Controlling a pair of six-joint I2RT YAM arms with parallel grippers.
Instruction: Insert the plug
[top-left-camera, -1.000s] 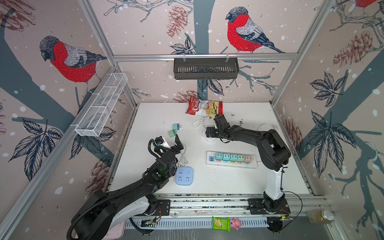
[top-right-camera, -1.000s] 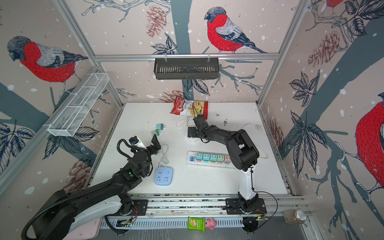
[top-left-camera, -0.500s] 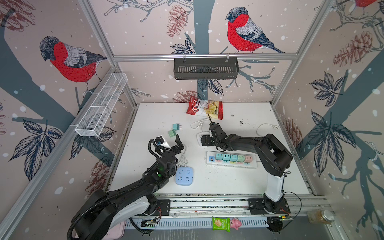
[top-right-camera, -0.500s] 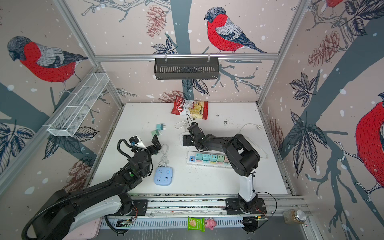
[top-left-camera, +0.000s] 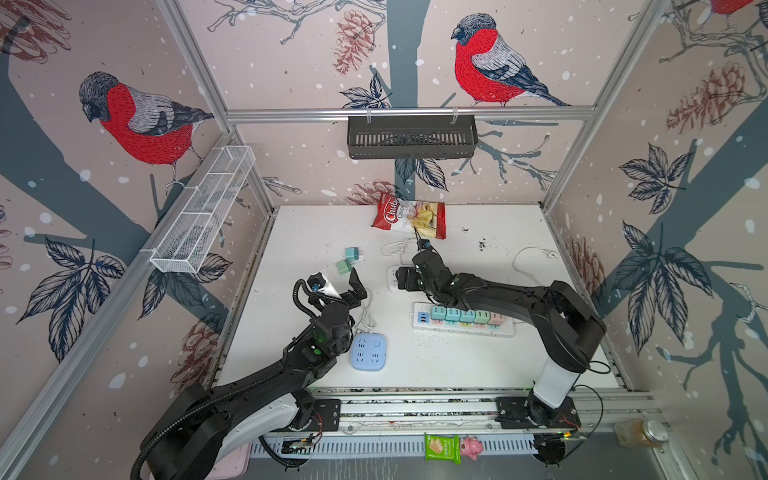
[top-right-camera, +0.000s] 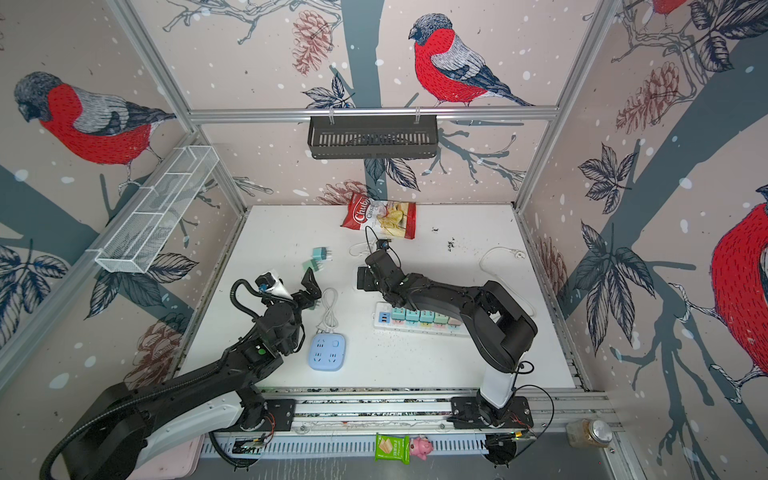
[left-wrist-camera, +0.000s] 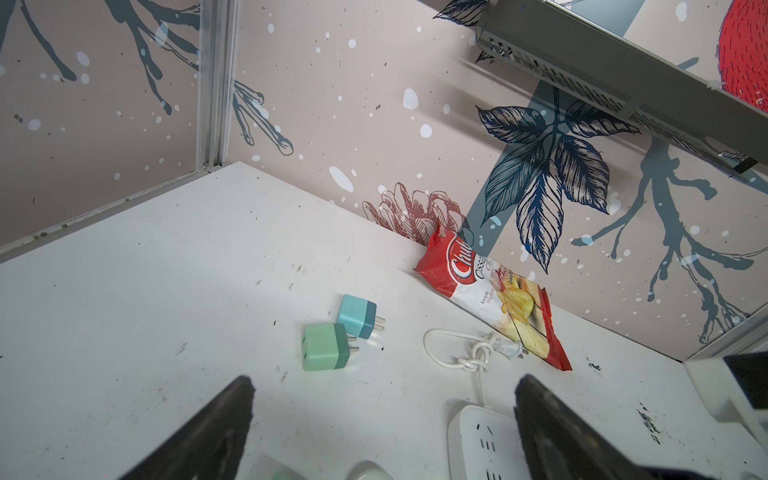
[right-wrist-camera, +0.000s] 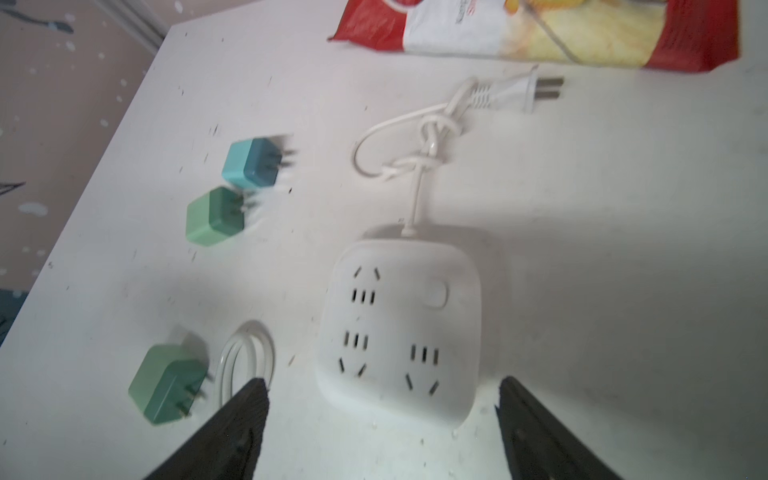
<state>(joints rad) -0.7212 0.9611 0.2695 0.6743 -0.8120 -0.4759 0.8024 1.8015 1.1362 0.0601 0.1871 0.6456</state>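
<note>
Two loose plugs, a teal one (top-left-camera: 352, 253) and a green one (top-left-camera: 343, 267), lie side by side at the table's left middle. Both wrist views show them too: teal (left-wrist-camera: 356, 316) (right-wrist-camera: 249, 162), green (left-wrist-camera: 324, 347) (right-wrist-camera: 212, 216). Another green plug (right-wrist-camera: 166, 384) lies beside a coiled white cable (right-wrist-camera: 247, 357). My right gripper (top-left-camera: 405, 278) (right-wrist-camera: 382, 415) hangs open just short of a white square socket block (right-wrist-camera: 399, 332) (left-wrist-camera: 482, 444), with nothing between its jaws. My left gripper (top-left-camera: 349, 291) (left-wrist-camera: 384, 386) is open and empty, close in front of the two plugs.
A blue socket block (top-left-camera: 368, 352) lies at the front, by the left arm. A long power strip (top-left-camera: 461, 320) holding several pastel plugs runs under the right arm. A red chips bag (top-left-camera: 409, 216) sits at the back wall, with the white block's knotted cord (right-wrist-camera: 428, 153) before it.
My right gripper has swung from near the chips bag toward the left and front, and now sits by the white socket block. The left arm has not moved.
</note>
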